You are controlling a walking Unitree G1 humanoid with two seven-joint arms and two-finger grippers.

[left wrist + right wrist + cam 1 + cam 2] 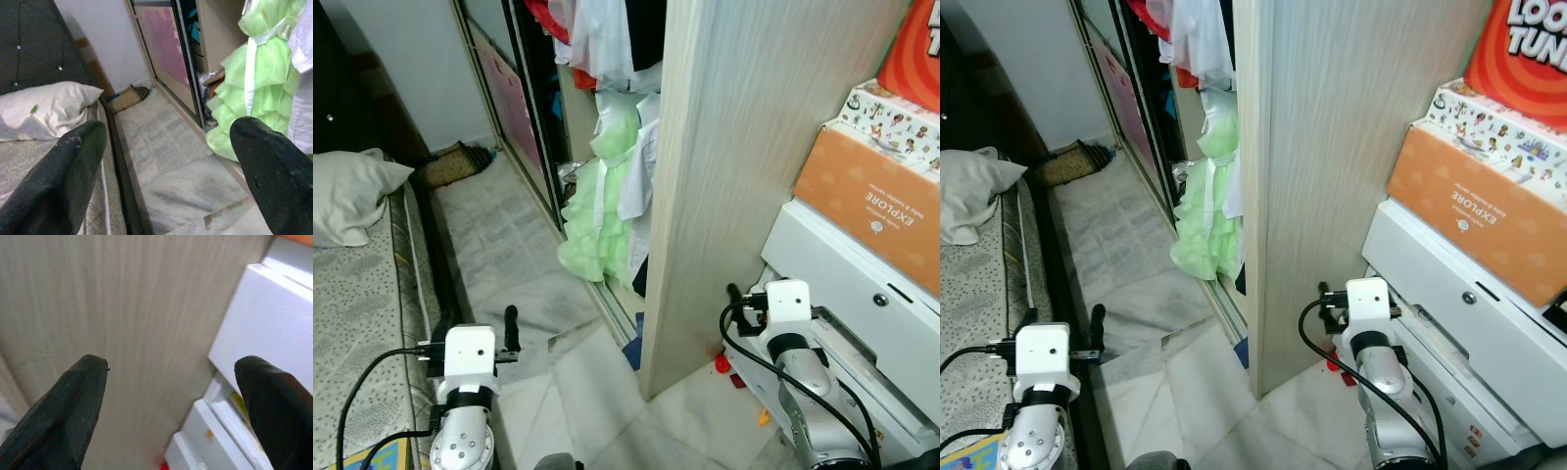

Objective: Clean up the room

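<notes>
Both grippers are raised low in front of the robot, each with its jaws spread apart and holding nothing. The left gripper (161, 161) hangs over the marble floor (499, 225) beside the bed's (352, 304) edge, facing the open wardrobe (724, 147). A white pillow (347, 191) lies at the bed's head. A green frilly dress (597, 206) hangs in the wardrobe, its hem reaching the floor at the sliding track. The right gripper (176, 396) points at the wardrobe's wooden side panel, beside a white cabinet (842, 284) stacked with an orange box (867, 201). Small red bits (722, 364) lie on the floor at the panel's foot.
</notes>
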